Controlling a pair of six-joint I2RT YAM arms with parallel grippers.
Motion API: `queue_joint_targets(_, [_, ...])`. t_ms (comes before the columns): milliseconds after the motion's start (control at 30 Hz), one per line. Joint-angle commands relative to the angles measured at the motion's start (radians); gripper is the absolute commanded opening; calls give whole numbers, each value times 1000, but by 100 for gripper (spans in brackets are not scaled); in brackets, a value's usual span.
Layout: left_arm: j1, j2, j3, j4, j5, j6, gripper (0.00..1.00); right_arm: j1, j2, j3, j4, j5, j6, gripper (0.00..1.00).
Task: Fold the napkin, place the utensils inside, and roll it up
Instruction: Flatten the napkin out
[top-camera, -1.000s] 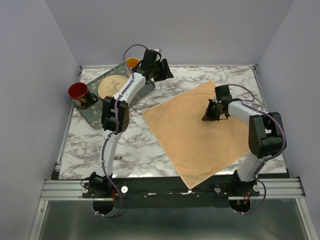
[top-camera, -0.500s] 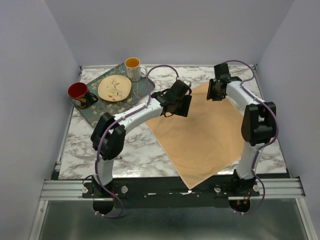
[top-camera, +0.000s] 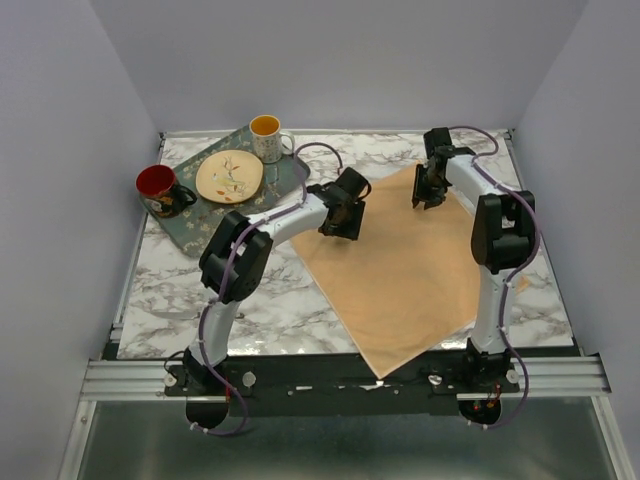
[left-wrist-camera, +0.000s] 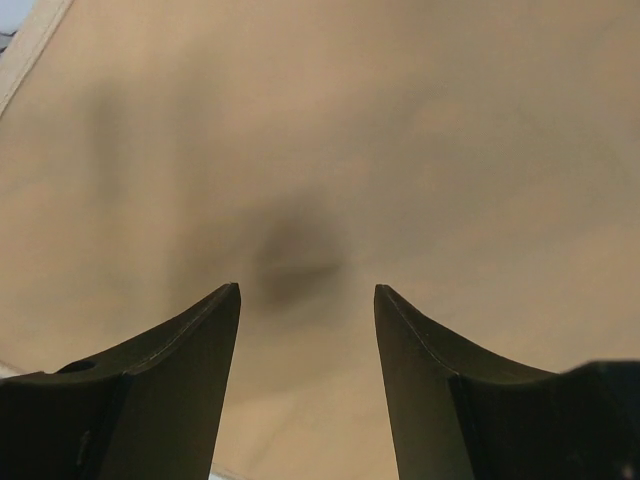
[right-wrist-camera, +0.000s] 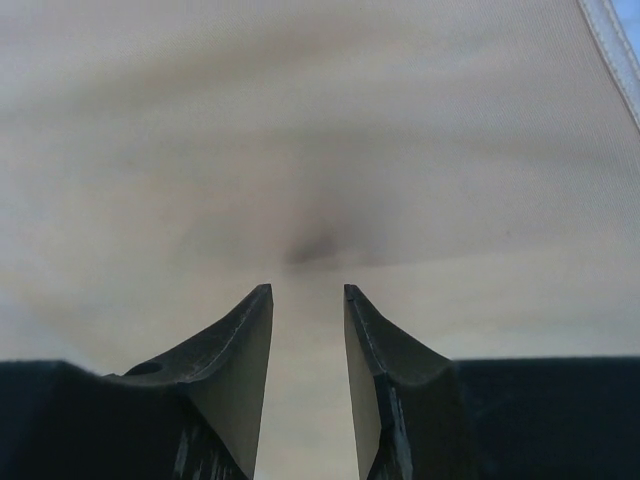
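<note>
While spread flat over the right half of the marble table (top-camera: 170, 300), shows as a plain peach-tan napkin (top-camera: 410, 280), smooth, unpatterned, with a faint sheen and a paler band along its edge in the wrist views. Sits turned like a diamond: one corner toward the far edge, the opposite corner hanging past the near edge onto the black rail. Runs longest from that far corner to the near one. Has the left gripper (top-camera: 338, 225) over its far-left edge, fingers (left-wrist-camera: 190, 380) set wide apart with only cloth seen beyond them. Has the right gripper (top-camera: 428, 198) over the far corner, fingers (right-wrist-camera: 230, 370) parted by a narrow gap, nothing clamped. Cannot tell whether either set of tips touches the cloth. Leaves, well apart at the far left, a patterned tray (top-camera: 200, 225) carrying a cream floral plate (top-camera: 229, 176), a red mug (top-camera: 157, 184) and a white mug (top-camera: 266, 138) with an orange inside.
</note>
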Motion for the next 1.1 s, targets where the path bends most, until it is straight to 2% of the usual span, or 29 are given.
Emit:
queue_joint_targets(0, [60,128,76,-20,117,-56,65,-9,86,113,-75,-1,-31,41])
queue_joint_targets(100, [88,182,122,-22,166,-71,65,-12,128,170,-102,-24,-42,45])
queue_joint_targets(167, [106,204,154,-19,205,-84,65,-18,169,265,-159,-29,-48,45])
queue_joint_targets(300, [134,259,214,-22,229,-91,65,-24,267,434,-239,-29,-56,42])
queue_joint_targets(400, [163,294,267,-22,257,-105,65,-41,329,549,-276,-29,-51,35])
queue_joint_targets(467, [175,316,312,-22,275,-108,66,-53,358,608,-282,-69,-52,34])
queue_joint_targets(567, [191,349,370,-22,306,-107,67,-70,372,644,-259,-87,-45,36])
queue_joint_targets(633, [197,378,402,-25,315,-104,67,-73,381,661,-233,-125,-34,42])
queue_joint_targets(800, [237,408,468,-25,314,-104,70,-77,422,736,-184,-138,-40,43])
queue_joint_targets(933, [260,391,518,-29,334,-75,70,-81,354,747,-167,-170,-33,47])
queue_joint_targets(1067, [232,304,512,-31,364,-58,75,-78,204,643,-171,-176,-29,50])
